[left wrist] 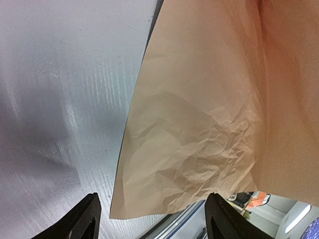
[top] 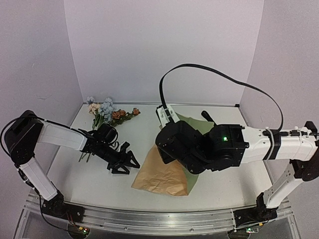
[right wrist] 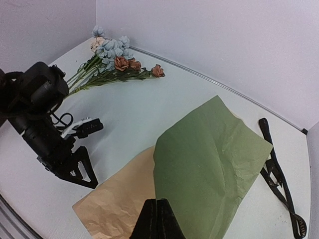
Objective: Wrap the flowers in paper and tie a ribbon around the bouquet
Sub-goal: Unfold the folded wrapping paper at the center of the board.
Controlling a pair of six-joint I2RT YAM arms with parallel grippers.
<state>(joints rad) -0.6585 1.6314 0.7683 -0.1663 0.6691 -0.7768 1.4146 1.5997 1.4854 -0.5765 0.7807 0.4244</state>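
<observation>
Left gripper [top: 122,162] splayed wide, empty, at nine o'clock of the paper [top: 164,174]. Right gripper [right wrist: 157,219] closed over its folded edge; pinching it or not, cannot tell. Loose at ten o'clock, the flowers [top: 107,112]; at two, the ribbon [right wrist: 272,167]. No wrapping, no tying yet: seemingly barely begun.

Flowers [top: 107,112] back-left on table [top: 144,129]; paper [top: 164,174] centre; ribbon [right wrist: 265,134] right of paper
</observation>
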